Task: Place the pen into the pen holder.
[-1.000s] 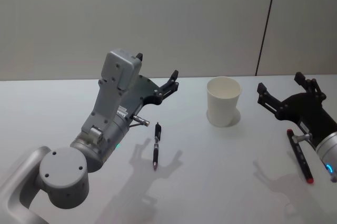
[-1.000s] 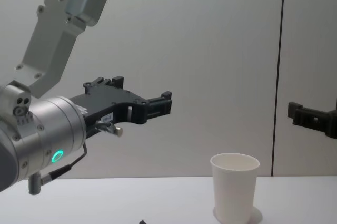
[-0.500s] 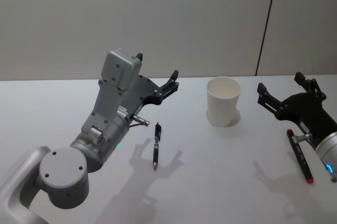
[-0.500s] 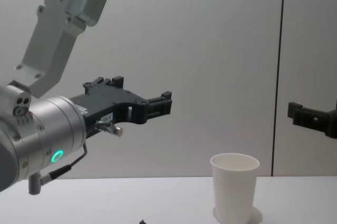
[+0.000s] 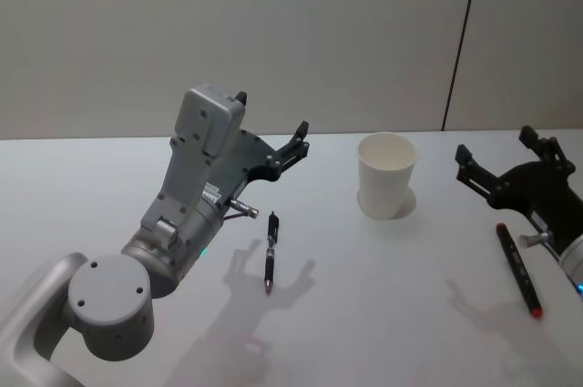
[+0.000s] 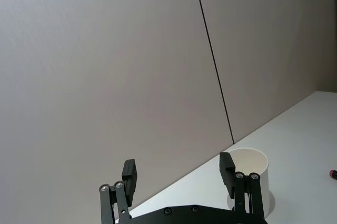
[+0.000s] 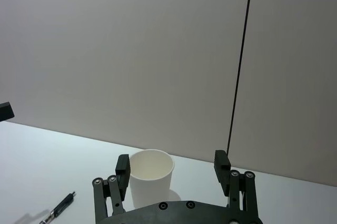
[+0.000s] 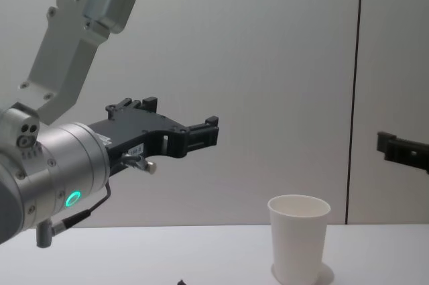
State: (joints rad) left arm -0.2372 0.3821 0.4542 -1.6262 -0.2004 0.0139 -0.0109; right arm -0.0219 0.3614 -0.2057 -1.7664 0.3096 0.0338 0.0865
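Above the tabletop [image 5: 383, 314], left pincer [image 5: 271, 112] and right pincer [image 5: 496, 144] are held open, apparently readied for the pen [image 5: 271, 252] near the pen holder [image 5: 387, 175].

Table [image 5: 383, 314]: pen holder [image 5: 387, 176], black pen [image 5: 271, 252], red-tipped pen [image 5: 517, 270].

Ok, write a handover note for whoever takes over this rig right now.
The left claw is open and empty, raised left of the pen holder.
The right claw is open and empty, to its right.
The black pen lies near the left claw; the red-tipped pen lies by the right claw.
Done: nothing, no pen is in the holder.
Left: grasp a pen, drop it in.
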